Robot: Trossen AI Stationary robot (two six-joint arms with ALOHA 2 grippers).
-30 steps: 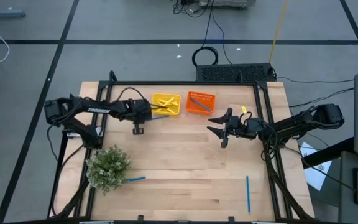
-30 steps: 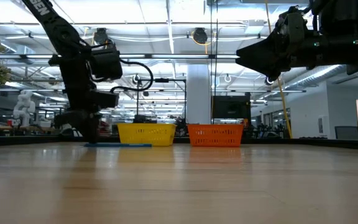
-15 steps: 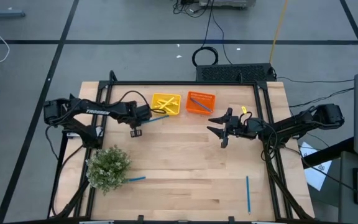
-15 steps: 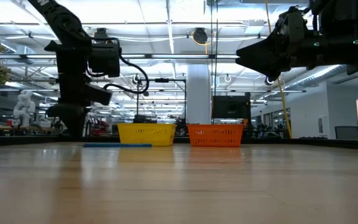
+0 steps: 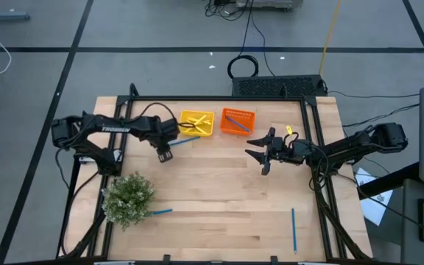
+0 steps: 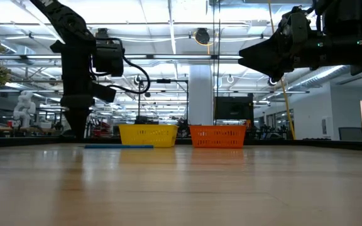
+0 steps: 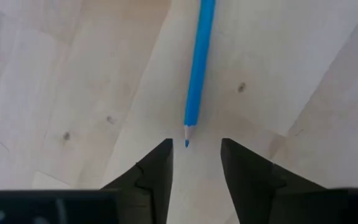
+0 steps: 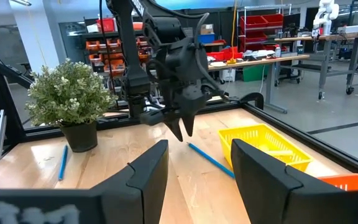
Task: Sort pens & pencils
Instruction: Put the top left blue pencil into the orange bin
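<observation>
Fingers of the left gripper (image 5: 163,154) stand apart above a blue pencil (image 5: 185,139) lying flat on the desk, nothing between them. Seen from above, that pencil lies just beside the yellow tray (image 5: 196,123) near the desk's far edge, with the orange tray (image 5: 238,122) next to it. Yellow sticks lie in the yellow tray and a blue one in the orange tray. The right gripper (image 5: 263,152) hangs over the middle of the desk toward the right edge, its fingers apart and empty. A second blue pencil (image 5: 294,229) lies near the front right corner, and a third (image 5: 160,212) pokes out from beside the potted plant (image 5: 129,198) near the front left corner.

From desk height, the left gripper (image 6: 74,129) hangs low over the desk, the blue pencil (image 6: 119,147) flat on the wood beside it, in front of the yellow tray (image 6: 148,135).

Through the left wrist camera, the pencil's sharpened tip (image 7: 187,144) points into the gap between the parted fingers (image 7: 156,169), untouched by either.

Through the right wrist camera, the right arm's own fingers (image 8: 148,169) stand apart with nothing between them; beyond them the left gripper (image 8: 180,127) points down beside the blue pencil (image 8: 210,159).
</observation>
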